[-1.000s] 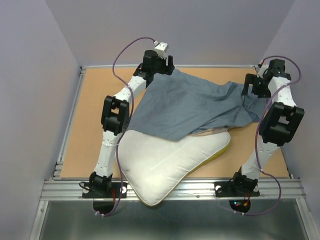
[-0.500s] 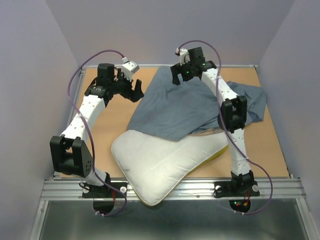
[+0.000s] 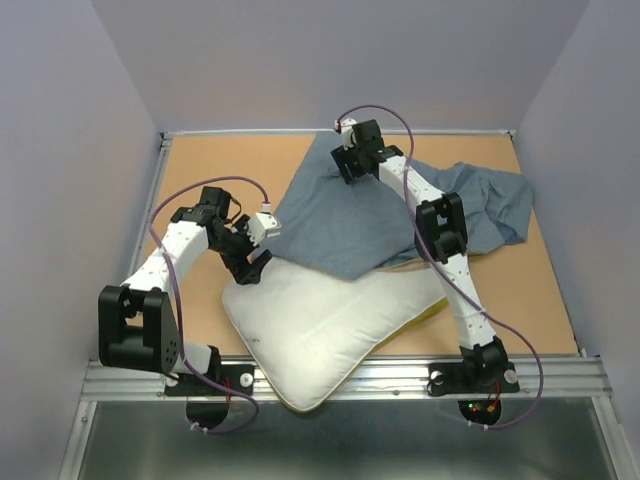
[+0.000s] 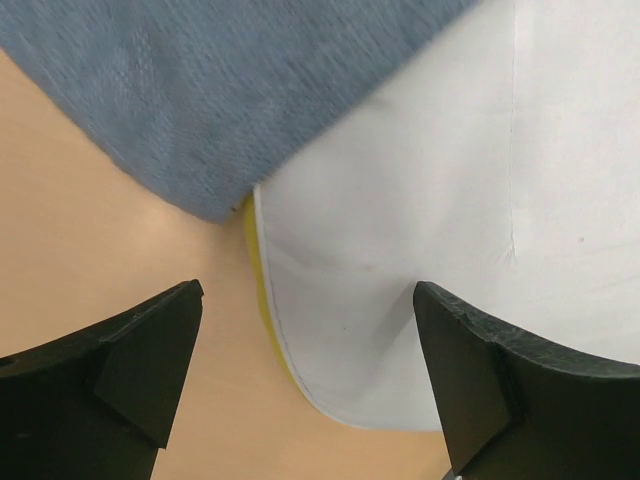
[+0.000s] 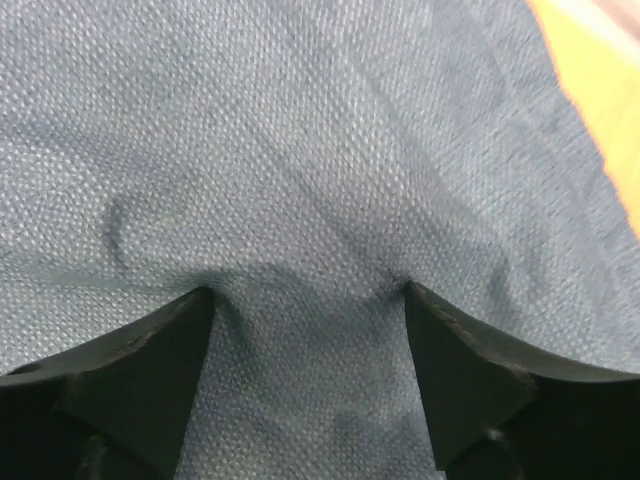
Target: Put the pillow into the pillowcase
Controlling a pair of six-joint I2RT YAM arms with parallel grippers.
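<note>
The white pillow point(image 3: 330, 320) lies at the near middle of the table, and its yellow underside shows along the edge. The blue-grey pillowcase point(image 3: 380, 215) lies spread behind it and overlaps its far edge. My left gripper point(image 3: 248, 264) is open at the pillow's left corner. In the left wrist view the gripper point(image 4: 305, 300) straddles the pillow's point(image 4: 420, 200) rounded corner, with the pillowcase point(image 4: 230, 90) just beyond. My right gripper point(image 3: 343, 168) is open at the pillowcase's far edge. In the right wrist view its fingertips point(image 5: 200, 305) press into the cloth point(image 5: 300, 150).
The tan table point(image 3: 200, 180) has a raised metal rim point(image 3: 150, 220) on the left and far sides. Purple walls close in all round. The pillow's near corner hangs over the metal front rail point(image 3: 400, 378). Bare table point(image 4: 100, 230) shows left of the pillow corner.
My left arm left the pillowcase's far left corner and swung down to the pillow's left corner. My right arm moved from the right end to the far edge. The cloth slumped at the right.
</note>
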